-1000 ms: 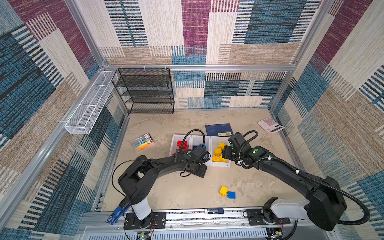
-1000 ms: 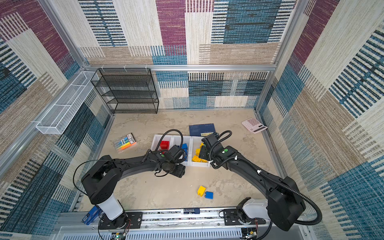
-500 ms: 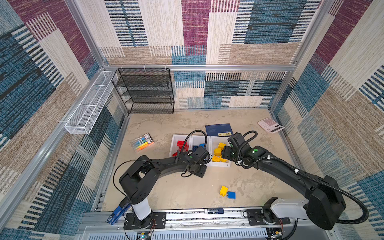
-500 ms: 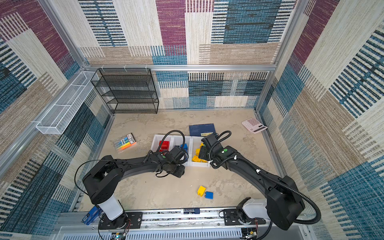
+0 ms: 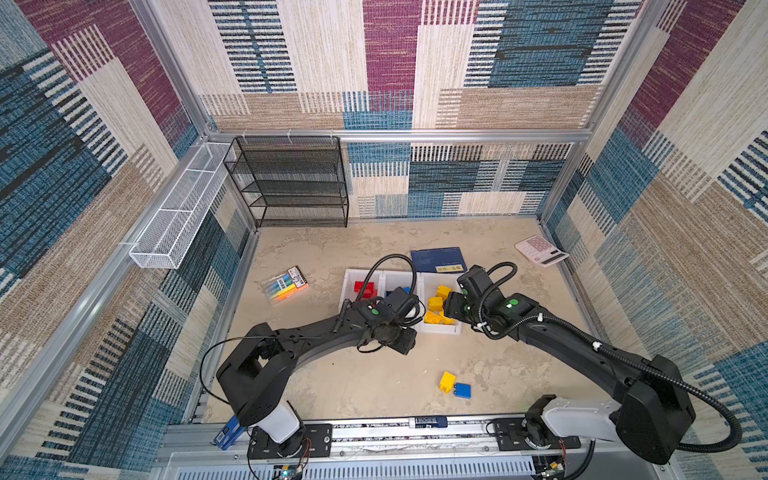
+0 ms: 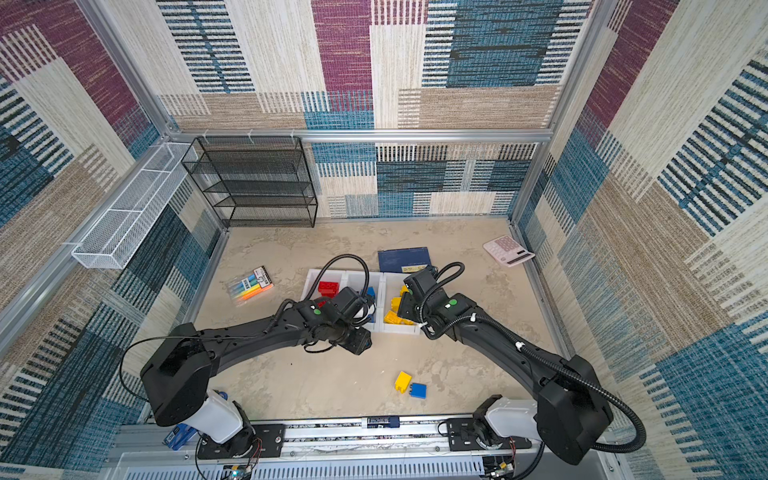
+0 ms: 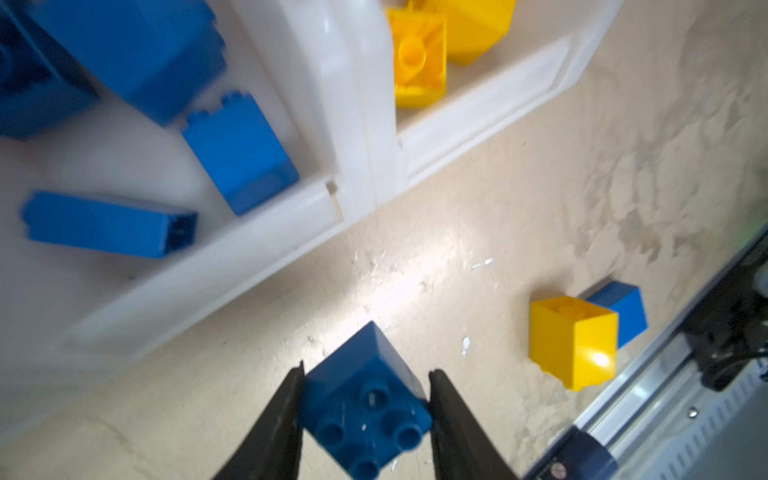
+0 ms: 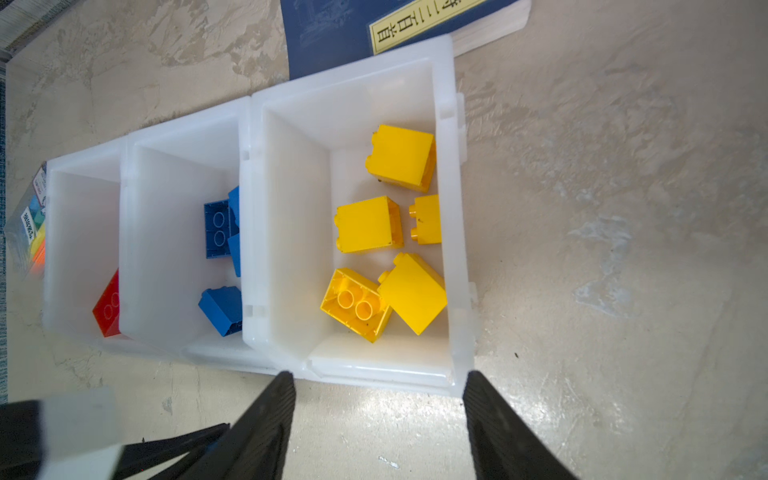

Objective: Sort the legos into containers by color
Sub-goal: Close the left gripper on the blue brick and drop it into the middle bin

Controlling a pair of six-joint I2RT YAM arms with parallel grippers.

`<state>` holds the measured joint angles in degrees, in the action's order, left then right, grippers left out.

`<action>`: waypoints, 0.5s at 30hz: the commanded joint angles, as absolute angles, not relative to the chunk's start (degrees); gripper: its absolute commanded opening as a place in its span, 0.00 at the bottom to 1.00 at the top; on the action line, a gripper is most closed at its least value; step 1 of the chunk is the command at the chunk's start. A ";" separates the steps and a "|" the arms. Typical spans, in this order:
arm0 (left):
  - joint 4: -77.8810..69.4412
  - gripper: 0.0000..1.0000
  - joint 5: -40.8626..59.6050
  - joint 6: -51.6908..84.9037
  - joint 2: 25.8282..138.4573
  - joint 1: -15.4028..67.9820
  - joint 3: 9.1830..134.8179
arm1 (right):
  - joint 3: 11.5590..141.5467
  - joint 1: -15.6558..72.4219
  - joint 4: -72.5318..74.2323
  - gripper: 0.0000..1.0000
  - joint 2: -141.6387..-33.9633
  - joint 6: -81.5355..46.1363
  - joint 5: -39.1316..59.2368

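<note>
**Top views:** In both top views, the three white containers stood side by side in mid-floor, with the legos in them grouped red, blue and yellow from left to right. Both arms bent over the containers' front edges. A loose yellow brick and a loose blue brick lay touching on the bare floor nearer the rail, a little right of centre. The tips of both grippers were hidden under their own wrists here.

**Left wrist view:** The left gripper was clamped on a square blue brick, studs toward the camera and a finger against each side. The middle container, holding other blue bricks, lay straight ahead of the tips. Its low front lip stood between the held brick and that pile. Being square, the brick offered no long axis to line up. It hung clear of the floor. The left arm looked the nearer to that container, so the coming move seemed to turn on carrying the brick forward over the lip.

**Right wrist view:** The right gripper hung with fingers apart and nothing between them, above the front lip of the yellow container.
</note>
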<state>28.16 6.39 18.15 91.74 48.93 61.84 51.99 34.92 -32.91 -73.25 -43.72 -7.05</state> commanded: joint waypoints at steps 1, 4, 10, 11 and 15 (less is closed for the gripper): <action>29.19 0.42 6.51 13.67 92.27 46.21 66.10 | 52.29 35.02 -33.04 0.67 -73.04 -44.21 -7.34; 29.47 0.42 6.54 12.00 95.95 43.18 71.51 | 52.63 35.03 -33.59 0.67 -72.90 -44.11 -7.36; 33.25 0.42 5.76 11.15 105.80 38.84 81.58 | 52.51 35.04 -34.34 0.67 -71.90 -44.19 -7.38; 33.34 0.43 6.45 11.69 106.69 38.14 82.20 | 52.32 35.04 -34.45 0.67 -71.65 -44.36 -7.47; 32.64 0.58 7.05 12.39 106.90 37.27 82.08 | 51.20 35.05 -34.24 0.67 -70.89 -44.78 -7.43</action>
<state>31.48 6.35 12.05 106.96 37.45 81.60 51.68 34.92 -34.37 -71.37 -43.97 -7.07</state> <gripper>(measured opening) 0.567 0.668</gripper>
